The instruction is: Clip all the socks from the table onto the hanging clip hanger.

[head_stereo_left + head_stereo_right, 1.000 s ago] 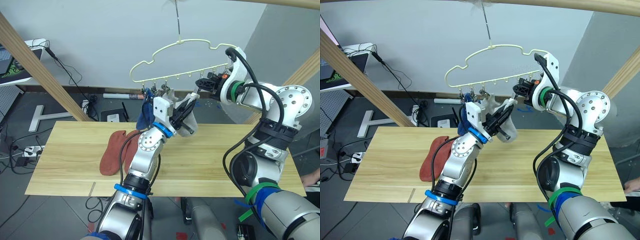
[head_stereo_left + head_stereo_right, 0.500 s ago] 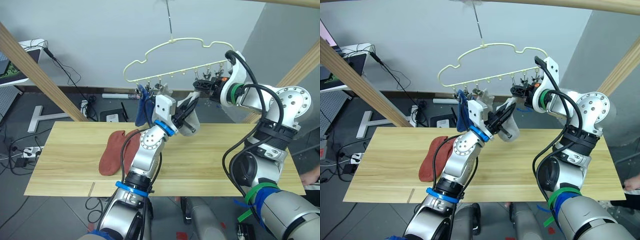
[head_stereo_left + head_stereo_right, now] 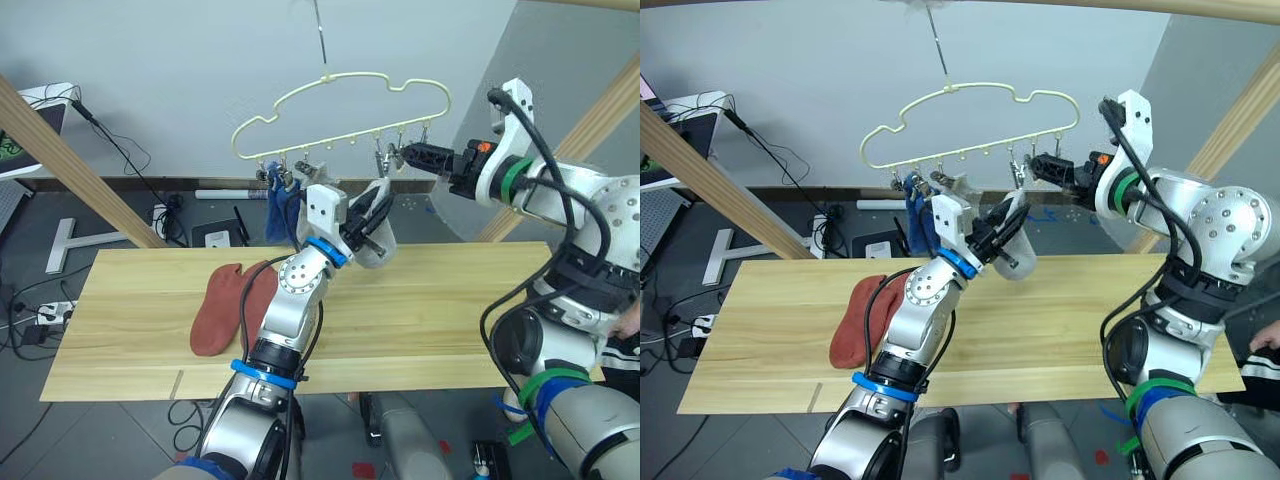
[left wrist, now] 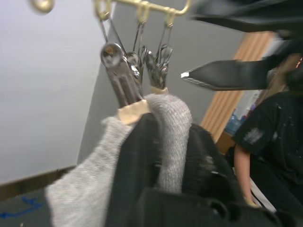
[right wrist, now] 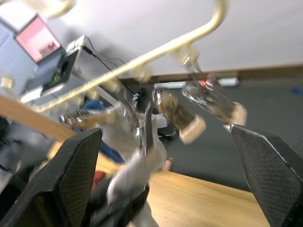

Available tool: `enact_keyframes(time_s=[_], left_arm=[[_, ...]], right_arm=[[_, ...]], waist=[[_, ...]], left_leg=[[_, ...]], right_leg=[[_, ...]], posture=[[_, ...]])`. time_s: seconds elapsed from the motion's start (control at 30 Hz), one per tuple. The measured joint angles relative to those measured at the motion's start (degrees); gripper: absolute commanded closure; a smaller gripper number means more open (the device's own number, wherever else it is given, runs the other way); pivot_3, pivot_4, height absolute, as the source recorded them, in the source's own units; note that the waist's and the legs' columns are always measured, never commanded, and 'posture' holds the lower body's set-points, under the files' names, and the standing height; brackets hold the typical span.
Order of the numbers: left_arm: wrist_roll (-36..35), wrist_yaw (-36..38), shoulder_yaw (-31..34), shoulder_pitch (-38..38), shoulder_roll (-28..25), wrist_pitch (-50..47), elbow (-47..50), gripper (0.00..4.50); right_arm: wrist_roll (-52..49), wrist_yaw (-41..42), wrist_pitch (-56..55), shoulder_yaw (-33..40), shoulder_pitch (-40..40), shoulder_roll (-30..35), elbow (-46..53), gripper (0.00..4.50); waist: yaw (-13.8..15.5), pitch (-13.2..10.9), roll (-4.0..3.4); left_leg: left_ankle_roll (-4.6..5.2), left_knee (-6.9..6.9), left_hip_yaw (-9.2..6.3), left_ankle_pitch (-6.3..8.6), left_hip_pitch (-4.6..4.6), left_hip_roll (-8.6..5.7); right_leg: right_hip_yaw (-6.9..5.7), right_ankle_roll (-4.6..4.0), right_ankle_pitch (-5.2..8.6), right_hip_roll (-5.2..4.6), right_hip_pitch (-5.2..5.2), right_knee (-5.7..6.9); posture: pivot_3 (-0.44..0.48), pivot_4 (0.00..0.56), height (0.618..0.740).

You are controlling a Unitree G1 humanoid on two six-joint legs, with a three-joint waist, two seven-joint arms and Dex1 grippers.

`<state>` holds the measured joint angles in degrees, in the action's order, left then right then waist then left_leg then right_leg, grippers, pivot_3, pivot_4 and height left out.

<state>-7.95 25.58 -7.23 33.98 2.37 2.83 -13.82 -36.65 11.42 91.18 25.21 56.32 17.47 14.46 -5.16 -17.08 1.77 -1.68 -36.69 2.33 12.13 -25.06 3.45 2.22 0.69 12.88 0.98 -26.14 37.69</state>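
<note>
The left gripper (image 3: 375, 205) is raised above the table (image 3: 460, 310) and pinches a light grey sock (image 4: 173, 123) between its two black fingers (image 4: 137, 161), which are pressed together on the fabric. The top edge of this sock sits at the tips of two metal clips (image 4: 124, 78) hanging from the clip hanger (image 3: 340, 115); from the left wrist view one clip's cream pad touches the sock's edge, but whether it has closed on the fabric cannot be told. The rest of the sock droops below the jaws, above the table's far edge. The right gripper (image 3: 408, 155) is held level with the hanger's row of clips, its jaws spread wide; two clips (image 5: 208, 106) hang in the space ahead of and between them, touching neither finger. Its fingertips lie just beside the left gripper's held sock, apart from it. A blue sock (image 3: 280, 212) hangs from clips near the hanger's left end, to the left of the left gripper. Two rust-red socks (image 3: 225, 305) lie overlapping on the table, well below and to the left of both grippers. The hanger hangs by its metal hook (image 3: 320, 40) and is tilted, its right end higher. A person in a dark shirt (image 4: 270, 146) shows beyond the left gripper in its wrist view.
</note>
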Motion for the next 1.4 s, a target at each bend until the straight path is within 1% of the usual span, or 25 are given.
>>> enact_keyframes(time_s=[0.07,0.17,0.2,0.23,0.27,0.33,0.37,0.4,0.43,0.47,0.53,0.57,0.6,0.67,0.73,0.8,0.87,1.0,1.07,1.13,1.27,1.4], left_arm=[[-0.79,0.1,0.77,-0.17,-0.26,-1.45,0.07,1.9],[-2.43,1.07,1.32,-2.15,-2.42,-4.83,2.62,0.97],[-3.15,1.53,1.55,-3.09,-3.37,-6.28,4.12,0.6],[-4.26,2.43,1.63,-5.03,-5.23,-8.44,7.14,0.33],[-5.29,3.22,2.12,-6.78,-7.16,-10.31,9.7,0.02],[-7.22,4.24,3.41,-9.71,-10.43,-14.31,14.29,0.02],[-8.29,4.66,4.35,-11.2,-12.57,-16.79,17.56,0.0],[-9.23,5.2,4.63,-12.34,-14.43,-18.73,20.63,0.0],[-9.95,5.44,5.18,-12.98,-15.77,-20.1,23.06,0.0],[-10.6,5.51,6.04,-13.57,-17.69,-21.88,26.1,0.0],[-11.78,5.51,7.69,-13.8,-19.67,-23.98,29.3,0.0],[-12.43,5.48,8.22,-13.95,-20.78,-25.05,30.72,0.0],[-12.79,5.41,8.77,-14.15,-21.44,-26.04,31.89,0.0],[-13.91,5.12,9.68,-14.24,-22.59,-27.85,33.32,0.0],[-14.81,4.88,10.51,-14.23,-23.48,-29.45,34.78,0.0],[-15.43,4.86,10.88,-14.21,-24.47,-30.8,36.63,0.0],[-15.95,4.87,10.93,-14.24,-25.08,-31.42,38.65,0.0],[-16.59,4.06,11.03,-14.26,-25.15,-32.54,39.19,0.0],[-16.81,3.75,11.07,-14.23,-25.19,-32.79,39.24,0.0],[-16.94,3.6,11.09,-13.08,-25.24,-33.33,39.62,0.0],[-18.43,2.79,11.36,-8.31,-25.57,-34.41,41.84,0.0],[-19.1,2.55,11.67,-7.9,-26.29,-35.88,42.53,0.0]], right_arm=[[-0.28,0.86,-1.19,-2.21,-2.52,0.35,2.48,0.0],[-0.28,0.05,-3.27,-3.81,-7.94,-1.46,8.15,0.0],[0.4,-0.29,-5.08,-5.13,-10.2,-1.78,9.78,0.0],[1.96,-0.27,-8.91,-8.27,-14.07,-1.28,11.99,0.0],[3.23,-0.19,-12.01,-10.64,-17.3,-0.89,13.09,0.0],[5.61,-0.22,-17.59,-14.04,-21.92,-0.84,14.07,0.0],[7.55,-0.2,-22.02,-16.42,-23.89,-0.89,14.54,0.17],[9.15,-0.22,-25.87,-18.47,-25.24,-1.0,14.74,0.35],[10.48,-0.22,-28.89,-19.95,-26.15,-1.31,14.8,0.56],[12.23,-0.38,-32.86,-21.81,-27.02,-1.91,14.77,0.85],[14.34,-1.43,-37.03,-23.37,-27.31,-3.07,14.71,1.59],[15.65,-2.24,-39.09,-24.0,-27.5,-4.02,14.69,1.88],[16.81,-2.97,-40.67,-24.66,-27.7,-4.5,14.57,1.88],[19.09,-3.73,-43.76,-26.26,-27.88,-4.79,13.95,1.88],[20.48,-4.26,-46.78,-27.12,-27.75,-5.72,12.73,2.18],[22.02,-5.43,-49.32,-27.21,-27.02,-7.86,10.26,2.67],[23.49,-6.07,-51.19,-27.49,-26.09,-8.14,7.55,3.44],[25.21,-6.55,-53.31,-27.53,-25.94,-8.87,5.49,3.44],[26.32,-6.63,-54.55,-27.58,-25.61,-9.17,4.37,3.44],[27.42,-7.21,-56.45,-27.55,-23.74,-9.8,1.12,3.44],[29.49,-8.22,-61.06,-27.56,-19.66,-11.53,-5.82,3.44],[30.94,-8.91,-63.91,-27.23,-18.32,-12.11,-10.27,3.44]], waist=[[-0.06,0.0,0.0],[-0.26,0.0,0.0],[-0.32,0.0,0.0],[-0.39,0.0,0.0],[-0.47,0.0,0.0],[-0.51,-0.02,-0.02],[-0.51,-0.03,-0.01],[-0.46,-0.03,0.0],[-0.41,-0.05,0.02],[-0.37,-0.05,0.02],[-0.19,-0.05,0.03],[-0.05,-0.05,0.03],[0.09,-0.05,0.03],[0.42,-0.05,0.03],[0.58,-0.05,0.04],[0.76,-0.05,0.06],[0.99,-0.05,0.06],[1.46,-0.05,0.06],[1.73,-0.06,0.06],[1.9,-0.07,0.08],[2.24,-0.08,0.1],[2.44,-0.09,0.1]], left_leg=[[0.0,-0.01,0.02,0.0,0.02,-0.01],[0.0,0.0,0.01,0.0,0.05,0.02],[0.0,0.01,-0.01,0.0,0.05,0.04],[-0.01,0.05,-0.02,0.0,0.06,0.06],[-0.02,0.07,-0.02,-0.01,0.09,0.08],[-0.03,0.07,-0.09,-0.02,0.1,0.07],[-0.03,0.06,-0.12,-0.02,0.11,0.06],[-0.04,0.05,-0.15,-0.02,0.13,0.07],[-0.04,0.05,-0.15,-0.02,0.15,0.07],[-0.06,0.03,-0.16,-0.03,0.16,0.07],[-0.06,-0.01,-0.18,-0.03,0.19,0.06],[-0.06,-0.03,-0.18,-0.03,0.19,0.06],[-0.06,-0.04,-0.17,-0.03,0.19,0.06],[-0.06,-0.04,-0.16,-0.03,0.17,0.06],[-0.06,-0.02,-0.16,-0.03,0.16,0.06],[-0.06,-0.01,-0.18,-0.03,0.15,0.06],[-0.06,0.0,-0.18,-0.03,0.15,0.07],[-0.06,0.01,-0.21,-0.03,0.15,0.07],[-0.06,0.01,-0.21,-0.03,0.15,0.06],[-0.06,-0.03,-0.2,-0.03,0.15,0.04],[-0.06,-0.06,-0.19,-0.03,0.15,0.02],[-0.06,0.0,-0.2,-0.03,0.13,0.04]], right_leg=[[0.04,0.0,0.0,0.0,-0.02,0.04],[0.04,0.0,0.0,0.04,0.0,0.06],[0.03,0.0,0.0,0.05,-0.02,0.06],[0.02,0.0,0.0,0.07,-0.02,0.05],[0.04,0.01,0.01,0.07,-0.04,0.07],[0.08,0.01,0.01,0.07,-0.07,0.11],[0.09,0.01,0.01,0.06,-0.06,0.13],[0.08,0.01,0.01,0.04,-0.04,0.14],[0.09,0.01,0.0,0.02,-0.04,0.14],[0.09,0.01,0.0,0.0,-0.04,0.17],[0.08,0.02,0.0,0.0,0.0,0.19],[0.09,0.03,-0.01,0.0,0.01,0.18],[0.11,0.03,-0.01,-0.02,0.01,0.18],[0.11,0.03,-0.01,-0.05,0.01,0.14],[0.11,0.03,-0.01,-0.06,0.01,0.1],[0.11,0.03,-0.01,-0.05,0.0,0.08],[0.11,0.03,-0.01,-0.06,0.0,0.09],[0.14,0.03,-0.01,-0.04,-0.01,0.1],[0.14,0.03,-0.01,-0.03,-0.01,0.11],[0.13,0.02,-0.01,-0.02,-0.01,0.16],[0.13,0.02,-0.01,-0.02,0.01,0.17],[0.14,0.02,-0.01,-0.02,-0.01,0.11]], posture=[[-0.158,0.297,0.74],[-0.139,0.297,0.74],[-0.139,0.297,0.74],[-0.139,0.297,0.74],[-0.101,0.301,0.74],[-0.101,0.301,0.74],[-0.081,0.302,0.74],[-0.081,0.302,0.74],[-0.081,0.302,0.74],[-0.061,0.299,0.74],[-0.061,0.299,0.74],[-0.061,0.299,0.74],[-0.037,0.292,0.74],[-0.037,0.292,0.74],[-0.019,0.289,0.74],[-0.019,0.289,0.74],[-0.012,0.29,0.74],[-0.012,0.29,0.74],[0.008,0.295,0.74],[0.014,0.295,0.74],[0.02,0.297,0.74],[0.026,0.3,0.74]])
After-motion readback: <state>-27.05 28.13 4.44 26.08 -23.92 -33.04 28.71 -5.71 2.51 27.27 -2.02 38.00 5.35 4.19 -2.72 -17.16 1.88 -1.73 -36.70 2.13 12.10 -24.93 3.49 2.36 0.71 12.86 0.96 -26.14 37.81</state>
